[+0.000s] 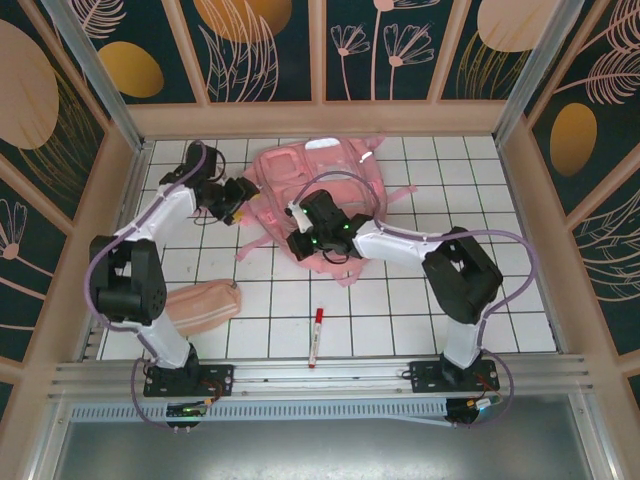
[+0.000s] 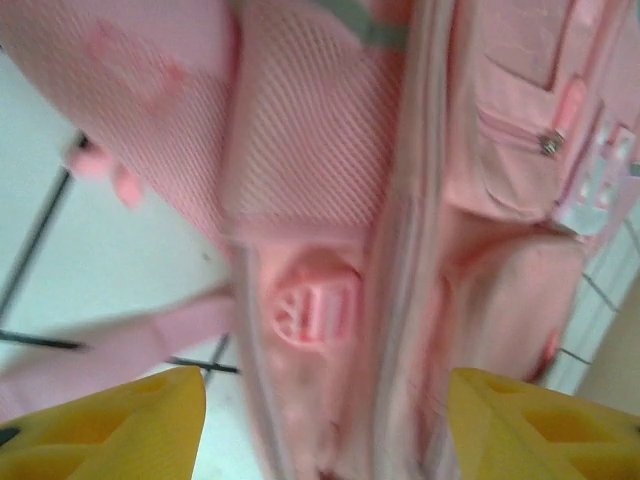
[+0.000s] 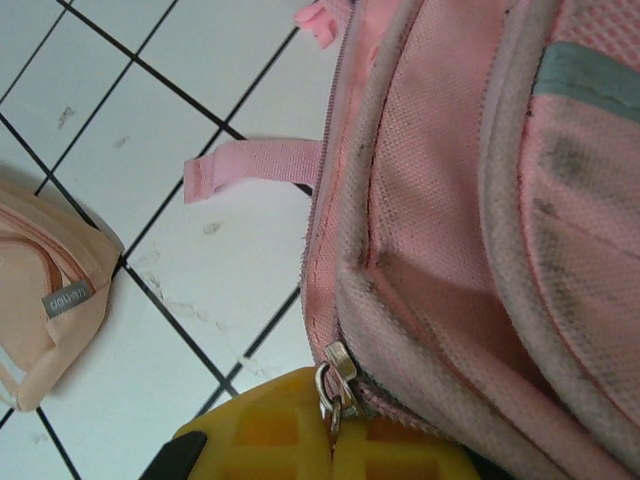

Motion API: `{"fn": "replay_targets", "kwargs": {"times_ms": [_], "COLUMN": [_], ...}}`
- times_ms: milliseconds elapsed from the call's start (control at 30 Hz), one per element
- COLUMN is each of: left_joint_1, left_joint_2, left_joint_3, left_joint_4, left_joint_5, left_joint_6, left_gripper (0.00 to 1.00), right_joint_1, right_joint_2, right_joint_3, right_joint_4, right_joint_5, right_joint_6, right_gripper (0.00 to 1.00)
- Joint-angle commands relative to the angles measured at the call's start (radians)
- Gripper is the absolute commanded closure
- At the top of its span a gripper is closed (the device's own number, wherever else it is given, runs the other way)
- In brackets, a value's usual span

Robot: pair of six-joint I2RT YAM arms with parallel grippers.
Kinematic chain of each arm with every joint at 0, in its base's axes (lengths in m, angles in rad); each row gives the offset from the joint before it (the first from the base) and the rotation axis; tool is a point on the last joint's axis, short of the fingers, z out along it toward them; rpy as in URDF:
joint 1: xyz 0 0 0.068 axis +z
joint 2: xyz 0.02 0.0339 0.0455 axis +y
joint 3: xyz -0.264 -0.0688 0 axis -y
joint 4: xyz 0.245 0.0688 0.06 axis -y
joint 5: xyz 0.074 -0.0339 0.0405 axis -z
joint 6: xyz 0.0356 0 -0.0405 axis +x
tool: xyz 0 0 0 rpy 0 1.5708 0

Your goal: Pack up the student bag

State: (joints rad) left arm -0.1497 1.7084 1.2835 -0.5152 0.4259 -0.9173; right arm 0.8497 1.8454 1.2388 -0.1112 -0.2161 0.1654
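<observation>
1. Toward the far middle of the white tiled table [image 1: 420, 320], the large light-pink fabric student bag [image 1: 330, 165] lies flat, with loose straps trailing over the tiles at its left and right.
2. At the bag's left edge sits the left gripper [image 1: 243, 195]. In its wrist view, the left gripper [image 2: 325, 445] has its 2 yellow fingers [image 2: 110, 425] spread wide. The bag's side seam and a round pink plastic buckle [image 2: 315, 310] fill the space just beyond them. That picture is blurred, and I cannot tell whether the fingers touch the cloth.
3. Over the bag's near edge, the right gripper [image 1: 297, 240] and its white forearm cover part of the fabric from above.
4. Seen from its wrist, the right gripper [image 3: 335, 440] has its yellow fingers pressed together. The small metal zip pull [image 3: 335, 380] is caught in the seam where they meet, at the end of the bag's zip line.
5. Beside that zip, a short flat pink webbing strap [image 3: 255, 165] lies on the tiles, and a grey reflective strip [image 3: 590, 75] crosses the bag's panel.
6. Well apart from the bag, at the near left by the left arm's base, rests a small peach-pink oblong pencil pouch [image 1: 205, 305]. Its grey label shows at the edge of the right wrist picture [image 3: 50, 300].
7. Near the front rail, between the 2 arm bases, lies a slim red-and-white marker pen [image 1: 316, 337], apart from everything else.
8. Dark leaf-patterned wall panels in peach frames [image 1: 270, 50] close in the table on 3 sides.
</observation>
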Motion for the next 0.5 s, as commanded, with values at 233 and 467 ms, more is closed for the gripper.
{"fn": "replay_targets", "kwargs": {"times_ms": [233,467], "left_joint_1": [-0.151,-0.145], "left_joint_2": [-0.001,0.06], "left_joint_3": [-0.184,-0.035], "left_joint_4": [0.281,0.164], "left_joint_5": [-0.008,-0.191], "left_joint_6": [-0.276,-0.116], "left_gripper": [0.38,1.0], "right_joint_1": [0.041,0.036], "right_joint_2": [0.038,-0.033], "right_joint_3": [0.071,-0.04], "right_joint_4": [0.169,0.16], "right_joint_5": [-0.061,0.074], "right_joint_6": [0.018,0.125], "right_gripper": [1.0,1.0]}}
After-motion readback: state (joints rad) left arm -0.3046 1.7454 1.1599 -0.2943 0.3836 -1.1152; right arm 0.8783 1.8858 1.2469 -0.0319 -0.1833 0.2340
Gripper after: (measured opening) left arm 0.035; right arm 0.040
